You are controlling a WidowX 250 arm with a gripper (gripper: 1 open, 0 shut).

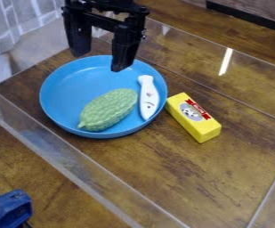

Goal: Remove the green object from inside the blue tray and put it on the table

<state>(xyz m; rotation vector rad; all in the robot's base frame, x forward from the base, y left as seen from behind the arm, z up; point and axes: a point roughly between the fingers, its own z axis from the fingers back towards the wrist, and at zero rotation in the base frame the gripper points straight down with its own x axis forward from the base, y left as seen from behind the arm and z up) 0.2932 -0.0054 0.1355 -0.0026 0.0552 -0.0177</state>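
Gripper (104, 53): jaws spread, nothing pinched between them; positioned over the far part of the blue tray (60, 100). Green object (109, 109): lies inside the tray, below the gripper and toward the camera side of it, apart from the fingers. White bottle-shaped item (148, 97): also in the tray, to the image-right of the green object, nearer the camera than the gripper. Yellow block (193, 117): on the worktop (164, 178), outside the tray, farther image-right of the gripper.
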